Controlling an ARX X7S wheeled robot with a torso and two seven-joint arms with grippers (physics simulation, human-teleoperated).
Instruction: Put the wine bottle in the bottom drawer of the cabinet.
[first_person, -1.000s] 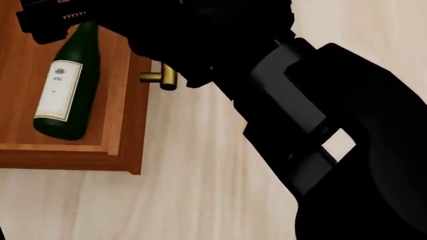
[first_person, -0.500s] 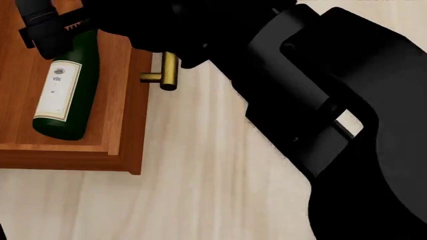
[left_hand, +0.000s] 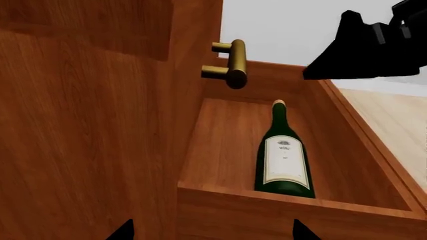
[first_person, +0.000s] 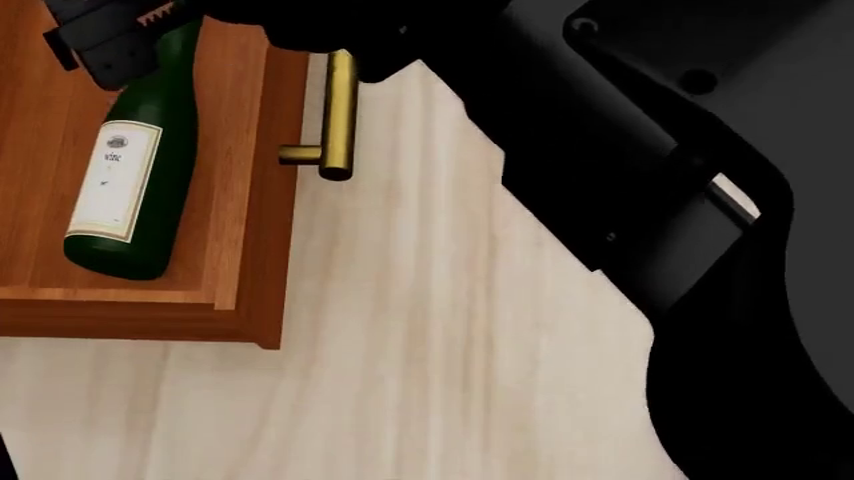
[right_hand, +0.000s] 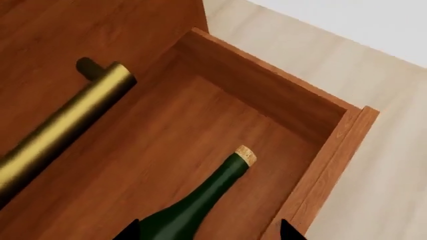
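Note:
The wine bottle (first_person: 118, 185) lies flat on its side in the open bottom drawer (first_person: 256, 200) of the cabinet (left_hand: 87, 125), label up. The left wrist view shows the wine bottle (left_hand: 285, 160) resting against nothing, neck pointing away. My right gripper (first_person: 114, 42) hovers over the bottle's neck, open, its fingertips (right_hand: 130, 232) wide apart with the green shoulder of the wine bottle (right_hand: 200, 205) below them. Outside the drawer's near wall (left_hand: 293, 210), my left gripper (left_hand: 213, 235) is open and holds nothing.
The drawer's brass bar handle (first_person: 336, 115) sticks out over the pale wooden floor (first_person: 400, 350). A higher drawer's brass handle (left_hand: 230, 65) juts above the open drawer. My right arm (first_person: 694, 200) fills the right side of the head view.
The right arm has drawn back and up, uncovering more of the drawer's handle and the floor. The bottle has stayed lying in the drawer.

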